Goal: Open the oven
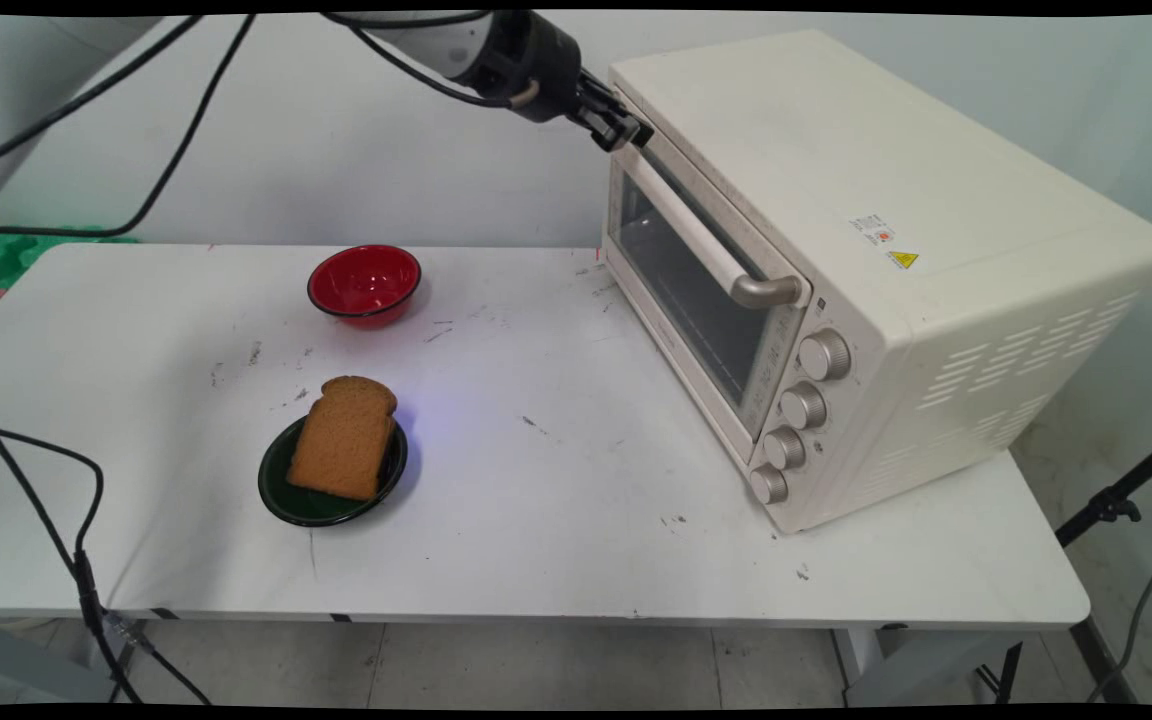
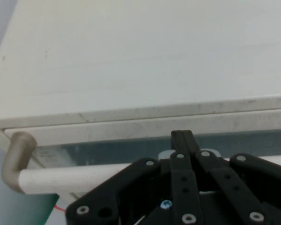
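The white rectangular table (image 1: 556, 560) carries every item in the scene. The largest item is the cream metal toaster oven (image 1: 886, 260), standing on the right side of the table with its glass door (image 1: 686, 290) facing left and near; it appears heavy and rigid, and the door is shut. The cream bar handle (image 1: 696, 235) with grey end brackets runs along the upper edge of the door and is judged the proper place to take hold: stiff, round and smooth, so possibly slippery. Four silver knobs (image 1: 798, 410) sit in a column at the near end of the front panel. The black two-finger gripper (image 1: 626, 128) is at the far upper corner of the door, its fingers drawn together with nothing between them, touching or just beside the top edge. The red bowl (image 1: 364, 284) stands well apart to the left. The dark green plate (image 1: 333, 478), nearer, bears a light, soft brown bread slice (image 1: 344, 438).
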You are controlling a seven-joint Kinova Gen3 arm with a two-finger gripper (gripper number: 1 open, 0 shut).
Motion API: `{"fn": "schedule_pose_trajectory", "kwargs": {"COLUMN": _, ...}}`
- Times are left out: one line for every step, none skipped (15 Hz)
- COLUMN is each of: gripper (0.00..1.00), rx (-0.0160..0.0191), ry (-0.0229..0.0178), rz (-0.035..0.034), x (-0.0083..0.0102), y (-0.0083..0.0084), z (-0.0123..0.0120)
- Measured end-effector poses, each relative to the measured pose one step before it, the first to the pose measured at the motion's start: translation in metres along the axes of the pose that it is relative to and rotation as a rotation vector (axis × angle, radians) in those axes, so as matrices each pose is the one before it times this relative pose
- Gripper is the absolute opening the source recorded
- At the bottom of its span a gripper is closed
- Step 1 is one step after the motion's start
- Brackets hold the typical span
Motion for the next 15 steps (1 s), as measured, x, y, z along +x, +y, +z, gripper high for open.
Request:
{"fn": "schedule_pose_trajectory", "kwargs": {"gripper": 0.00, "rx": 0.00350, "ry": -0.00496, "rz": 0.00476, "x": 0.00154, "y": 0.00045, "z": 0.00446}}
{"fn": "schedule_pose_trajectory", "kwargs": {"gripper": 0.00, "rx": 0.00252, "ry": -0.00448, "rz": 0.00404, "x": 0.00126, "y": 0.00045, "z": 0.00368}}
{"fn": "schedule_pose_trajectory", "kwargs": {"gripper": 0.00, "rx": 0.00263, "ry": -0.00512, "rz": 0.00516, "x": 0.00152, "y": 0.00051, "z": 0.00417}}
{"fn": "schedule_pose_trajectory", "kwargs": {"gripper": 0.00, "rx": 0.00318, "ry": -0.00514, "rz": 0.00462, "x": 0.00110, "y": 0.00034, "z": 0.00344}}
{"fn": "schedule_pose_trajectory", "kwargs": {"gripper": 0.00, "rx": 0.00251, "ry": -0.00428, "rz": 0.00375, "x": 0.00084, "y": 0.00031, "z": 0.00267}}
{"fn": "schedule_pose_trajectory", "kwargs": {"gripper": 0.00, "rx": 0.00290, "ry": -0.00521, "rz": 0.00372, "x": 0.00060, "y": 0.00029, "z": 0.00269}}
{"fn": "schedule_pose_trajectory", "kwargs": {"gripper": 0.00, "rx": 0.00231, "ry": -0.00535, "rz": 0.00335, "x": 0.00029, "y": 0.00039, "z": 0.00233}}
{"fn": "schedule_pose_trajectory", "kwargs": {"gripper": 0.00, "rx": 0.00181, "ry": -0.00455, "rz": 0.00224, "x": -0.00017, "y": 0.00038, "z": 0.00154}}
{"fn": "schedule_pose_trajectory", "kwargs": {"gripper": 0.00, "rx": 0.00179, "ry": -0.00505, "rz": 0.00223, "x": -0.00039, "y": 0.00040, "z": 0.00149}}
{"fn": "schedule_pose_trajectory", "kwargs": {"gripper": 0.00, "rx": 0.00143, "ry": -0.00478, "rz": 0.00273, "x": -0.00065, "y": 0.00067, "z": 0.00111}}
{"fn": "schedule_pose_trajectory", "kwargs": {"gripper": 0.00, "rx": 0.00105, "ry": -0.00360, "rz": 0.00240, "x": -0.00071, "y": 0.00066, "z": 0.00050}}
{"fn": "schedule_pose_trajectory", "kwargs": {"gripper": 0.00, "rx": 0.00034, "ry": -0.00367, "rz": 0.00308, "x": -0.00085, "y": 0.00098, "z": 0.00024}}
{"fn": "schedule_pose_trajectory", "kwargs": {"gripper": 0.00, "rx": 0.00030, "ry": -0.00391, "rz": 0.00251, "x": -0.00151, "y": 0.00097, "z": -0.00033}}
{"fn": "schedule_pose_trajectory", "kwargs": {"gripper": 0.00, "rx": 0.00007, "ry": -0.00313, "rz": 0.00179, "x": -0.00151, "y": 0.00076, "z": -0.00073}}
{"fn": "schedule_pose_trajectory", "kwargs": {"gripper": 0.00, "rx": 0.00019, "ry": -0.00393, "rz": 0.00154, "x": -0.00208, "y": 0.00073, "z": -0.00115}}
